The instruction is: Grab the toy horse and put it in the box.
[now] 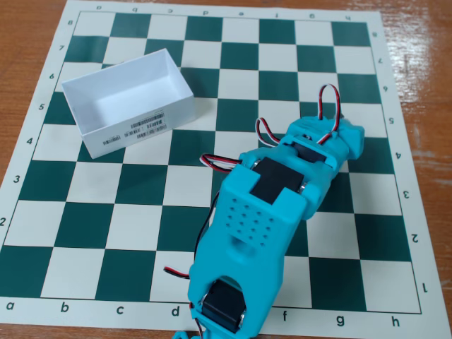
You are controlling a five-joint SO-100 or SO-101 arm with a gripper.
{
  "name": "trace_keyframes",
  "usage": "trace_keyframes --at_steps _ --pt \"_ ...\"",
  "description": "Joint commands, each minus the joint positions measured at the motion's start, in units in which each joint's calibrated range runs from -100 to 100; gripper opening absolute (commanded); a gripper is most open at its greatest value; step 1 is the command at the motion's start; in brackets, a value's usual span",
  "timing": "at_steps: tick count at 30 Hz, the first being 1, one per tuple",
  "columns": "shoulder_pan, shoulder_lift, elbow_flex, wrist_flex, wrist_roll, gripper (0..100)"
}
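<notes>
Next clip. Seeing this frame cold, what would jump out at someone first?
The turquoise arm dominates the fixed view, stretching from the bottom edge up toward the right-centre of the green-and-white chessboard mat. An open white box with barcode labels on its side sits empty at upper left, on the mat. No toy horse is visible, and the gripper is hidden beneath the arm's own body.

The arm [272, 212] is turquoise with black motors and red, white and black wires. The board [141, 191] has dark green and white squares. The box [127, 102], left of the pincer [346, 138], is white.
</notes>
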Motion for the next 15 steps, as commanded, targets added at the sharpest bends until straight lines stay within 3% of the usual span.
trace_keyframes --at_steps 1,15 --pt "-1.1 -7.5 3.02 -0.16 -0.44 0" --pt "-21.81 -51.48 35.88 -2.74 -11.82 0"
